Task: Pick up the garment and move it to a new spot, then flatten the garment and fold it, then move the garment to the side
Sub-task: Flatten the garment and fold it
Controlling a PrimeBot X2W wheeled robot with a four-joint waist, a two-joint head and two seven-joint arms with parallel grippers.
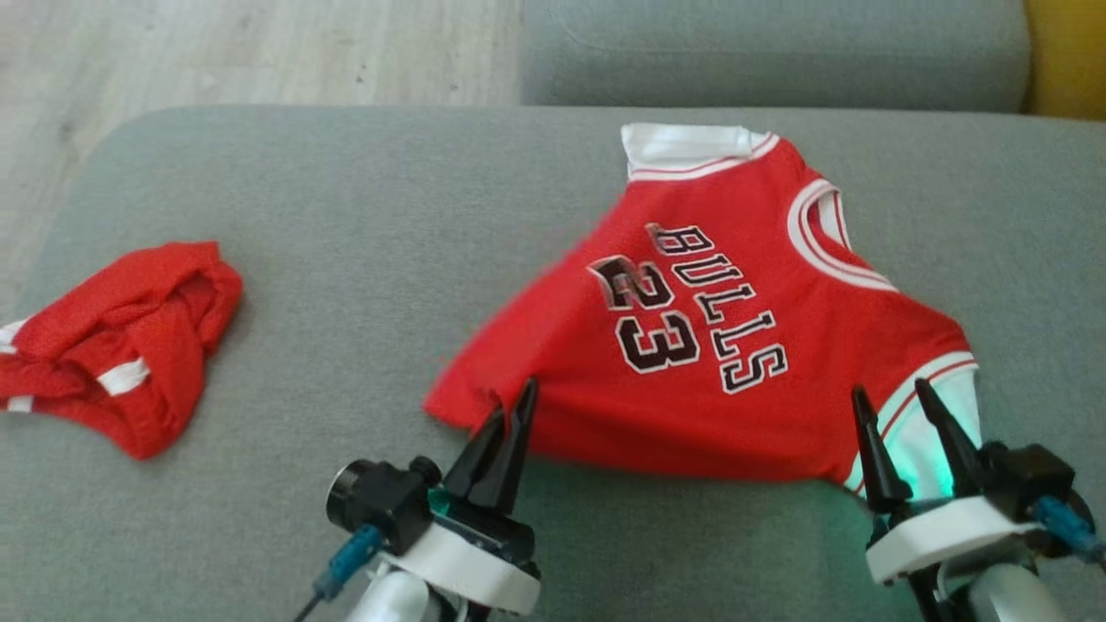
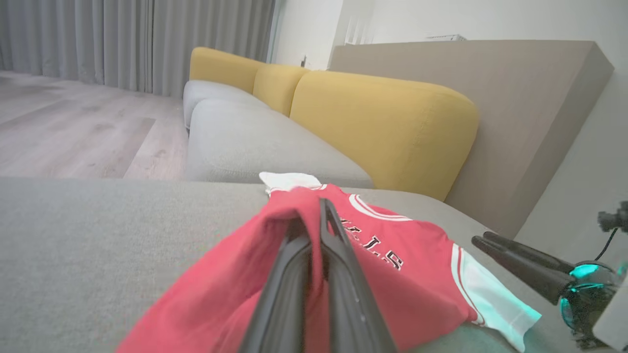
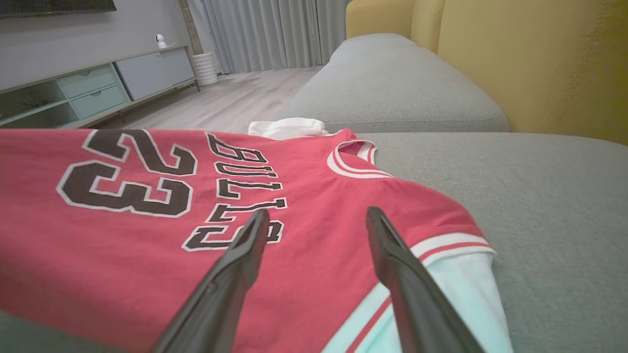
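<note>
The garment is a red jersey with white trim, "BULLS" and "23" on its front, lying spread on the grey cushion. My left gripper is shut on its near left hem corner. In the left wrist view, the red cloth bunches up around the closed fingertips. At the near right corner my right gripper stands open, its fingers over the white-trimmed sleeve. In the right wrist view both fingers hover apart above the jersey with nothing between them.
A crumpled pair of red shorts lies at the cushion's left edge. A second grey seat and yellow backrests lie beyond. Wooden floor is at the far left, and a low cabinet stands across the room.
</note>
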